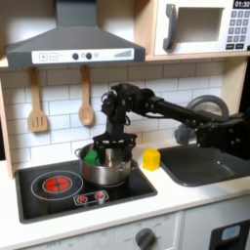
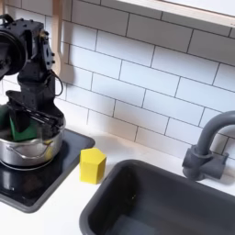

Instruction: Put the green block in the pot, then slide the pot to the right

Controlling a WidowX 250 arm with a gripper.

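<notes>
The arm reaches in from the first exterior view's right and bends down over the stove [image 1: 39,195], with the fingers [image 1: 109,145] lowered to the rim of the pot [image 1: 105,168]. The pot sits on the stove's right burner in the first exterior view, a shiny round thing with low sides; in the second exterior view it stands at the left edge [image 2: 27,151], on the black stove top [image 2: 55,179]. The green block [image 1: 90,155] shows at the pot's far left side in the first exterior view, just at or behind the rim; in the second exterior view the green [image 2: 20,127] lies right under the fingers [image 2: 35,117], low against the pot's mouth. Whether the fingers hold the block or stand apart from it I cannot tell, since the black links cover the gap. A yellow block [image 1: 151,158] stands on the white desk [image 1: 117,210] just right of the stove, between it and the dark sink [image 1: 200,166]; the second exterior view shows it [image 2: 92,165] near the sink's [image 2: 156,202] left corner. The left burner [image 1: 59,182] glows red. A wooden spatula [image 1: 37,103] and a wooden spoon [image 1: 86,98] hang on the tiled wall behind, and a grey tap [image 2: 204,147] curves over the sink
</notes>
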